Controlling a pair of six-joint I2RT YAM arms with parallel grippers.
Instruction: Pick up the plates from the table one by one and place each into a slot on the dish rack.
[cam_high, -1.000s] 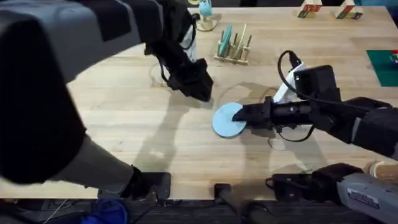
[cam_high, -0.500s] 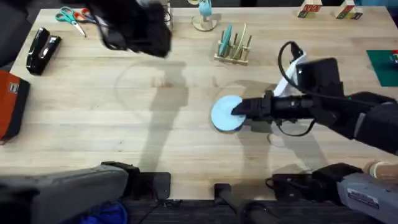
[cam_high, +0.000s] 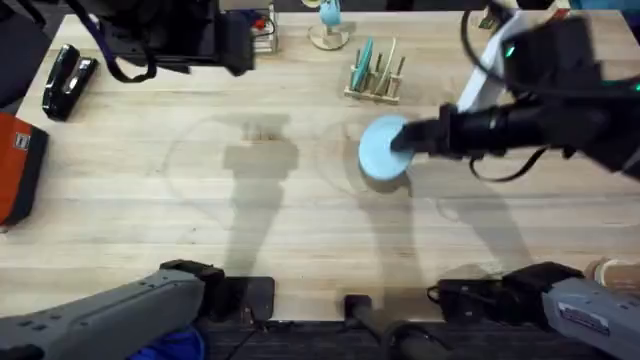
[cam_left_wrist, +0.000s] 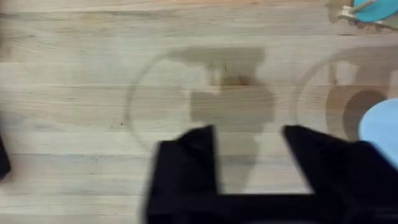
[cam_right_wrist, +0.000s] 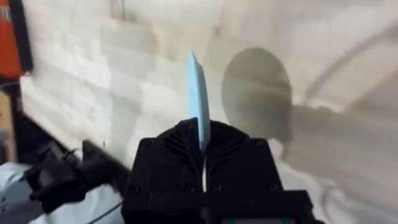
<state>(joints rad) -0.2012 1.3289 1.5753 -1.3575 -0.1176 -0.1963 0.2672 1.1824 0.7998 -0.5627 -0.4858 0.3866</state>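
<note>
Light blue plate clamped edge-on in right claw, off the worktop, near dish rack. Left claw wide apart, holding nothing.

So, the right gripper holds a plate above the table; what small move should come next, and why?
Probably carry the plate onward to the rack. The right gripper is shut on its edge, it casts a shadow on the table, and the rack, holding two plates, has free slots.
</note>
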